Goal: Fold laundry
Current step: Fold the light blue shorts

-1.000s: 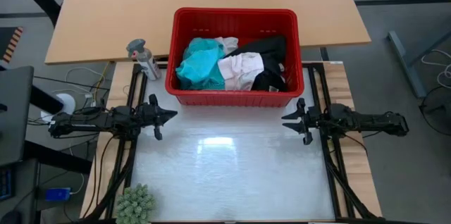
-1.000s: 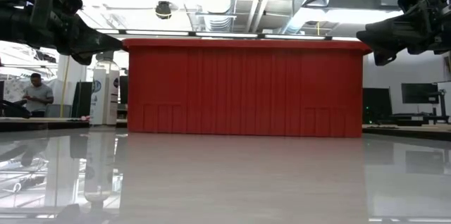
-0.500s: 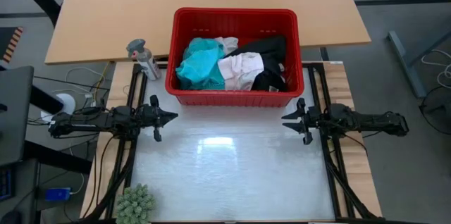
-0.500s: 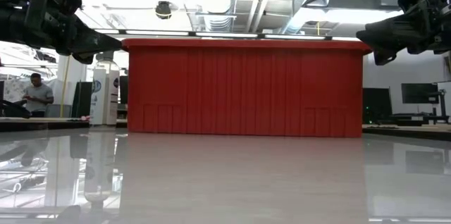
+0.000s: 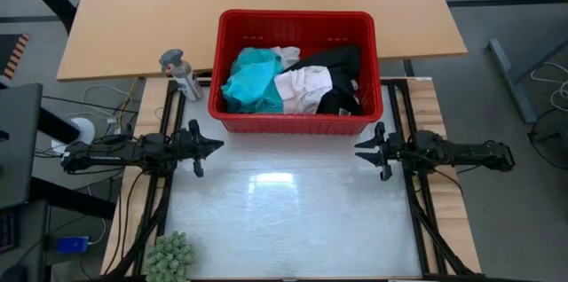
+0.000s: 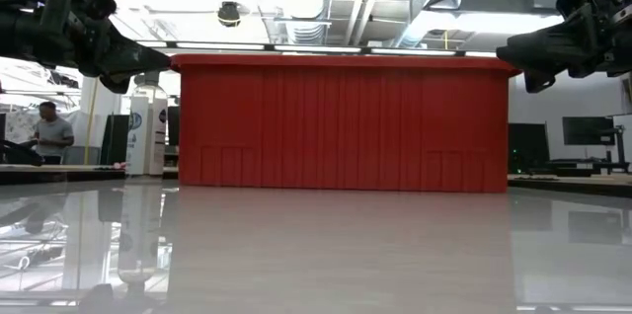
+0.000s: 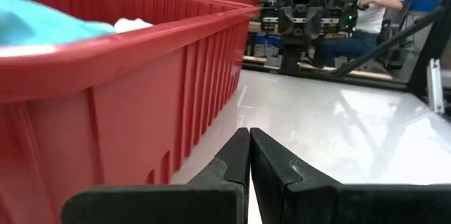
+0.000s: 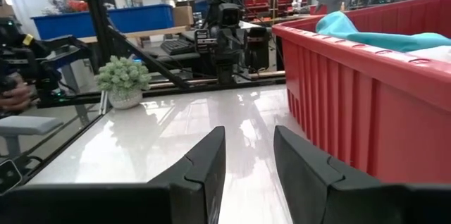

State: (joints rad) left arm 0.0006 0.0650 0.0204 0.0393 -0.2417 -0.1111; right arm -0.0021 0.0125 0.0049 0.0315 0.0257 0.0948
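A glossy white tabletop (image 5: pixel 293 220) fills the workspace, and at its twelve o'clock edge the laundry (image 5: pixel 293 80) lies heaped in a red basket (image 5: pixel 297 122): soft, light, floppy cloth, probably best pinched at a raised fold of the teal garment (image 5: pixel 253 82). At nine o'clock the left gripper (image 5: pixel 211 147) hovers with fingers pressed together; at three o'clock the right gripper (image 5: pixel 364 152) hovers with fingers apart, holding nothing.

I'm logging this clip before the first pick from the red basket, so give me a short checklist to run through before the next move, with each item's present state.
1. Laundry all in the red basket: ok; teal garment, white garment and black garment lie inside.
2. Left gripper empty: ok; shut on nothing, at the basket's left front corner.
3. Right gripper ready to grasp: ok; open, empty, at the right front corner.
4. Folding surface free: ok; only the green plant at its near left corner and a spray bottle at its far left corner.
5. Number of garments in the pile: cannot tell.
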